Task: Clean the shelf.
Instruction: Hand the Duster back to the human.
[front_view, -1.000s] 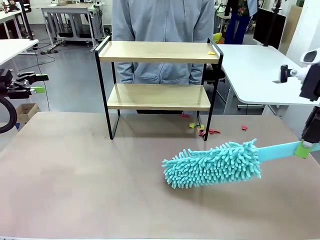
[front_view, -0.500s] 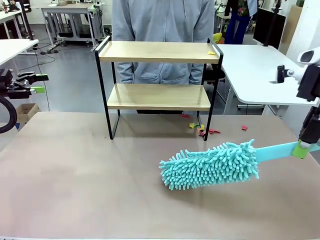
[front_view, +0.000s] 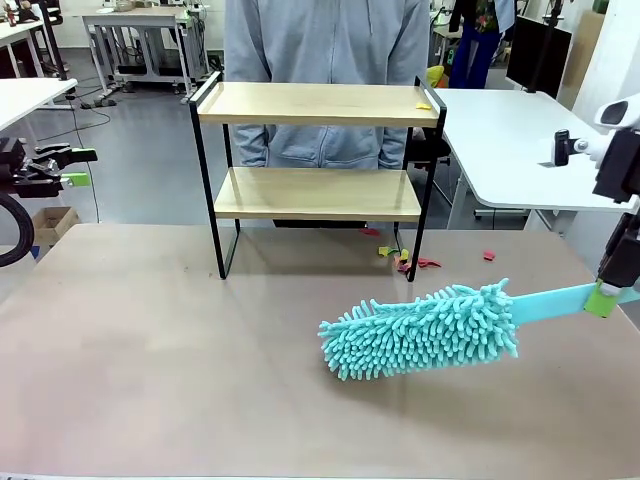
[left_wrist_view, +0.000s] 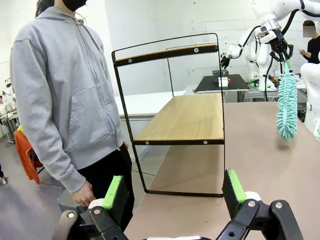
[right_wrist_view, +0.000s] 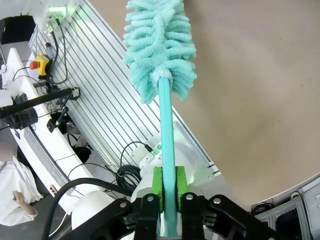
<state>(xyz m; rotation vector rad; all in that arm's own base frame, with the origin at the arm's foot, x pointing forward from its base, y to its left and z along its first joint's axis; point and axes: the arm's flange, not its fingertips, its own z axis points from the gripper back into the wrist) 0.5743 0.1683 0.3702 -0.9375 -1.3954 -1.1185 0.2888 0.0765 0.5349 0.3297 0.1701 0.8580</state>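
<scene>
Right gripper (right_wrist_view: 168, 187) fingers (right_wrist_view: 157, 181) clamp teal duster (right_wrist_view: 160, 47) handle; fluffy head above table (right_wrist_view: 260, 100).

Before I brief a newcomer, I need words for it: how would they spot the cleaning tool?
On the brown table, in front of the two-tier shelf, hangs a turquoise microfibre duster. The right gripper clamps its handle; nothing nearby is as fluffy.

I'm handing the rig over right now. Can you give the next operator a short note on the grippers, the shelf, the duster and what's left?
Right gripper: shut on the turquoise duster by its handle; the head hangs above the table, in front of the shelf.
Left gripper: open, holding nothing, off at the left side.
Shelf: upright at the far edge, with a small yellow scrap on the top board.
Done: duster picked up.
Left: wipe both boards.
</scene>
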